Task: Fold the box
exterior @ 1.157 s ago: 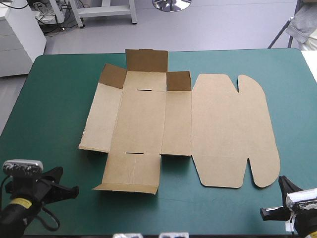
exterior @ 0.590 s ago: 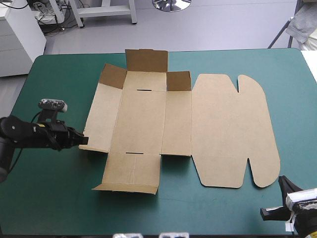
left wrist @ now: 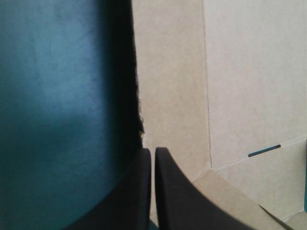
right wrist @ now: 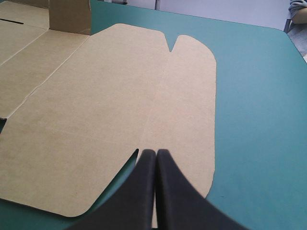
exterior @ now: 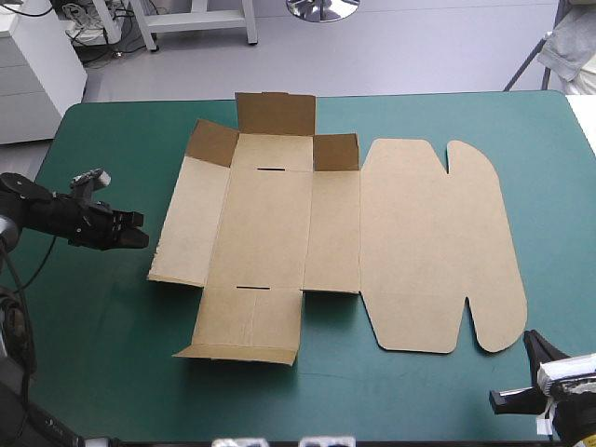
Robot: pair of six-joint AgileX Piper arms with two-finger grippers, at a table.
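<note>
Since the earlier frames, the left end effector (exterior: 140, 233) has been brought up from the near left corner to the box's (exterior: 279, 223) left edge and then drawn slightly back from it, so that a narrow strip of the teal-green cover (exterior: 102, 326) is now seen between them. Its black fingers (left wrist: 139, 191) are pressed together into one pointed arch, nothing being held, and the matte brown board is seen just ahead of them, a dark shadow running along its left edge. The box is spread near the middle of the counter as a cut, creased sheet: three short flaps are raised along its far edge, two thin slots are cut into the central panel, and a square flap is laid toward the near edge. The lid panel (right wrist: 120, 96) is laid flat on the right, its outer corners rounded and two narrow notches cut into it. The right end effector (right wrist: 154, 151) is kept at the near right corner, its fingers likewise shut together and empty, pointed across the lid's smooth surface.
</note>
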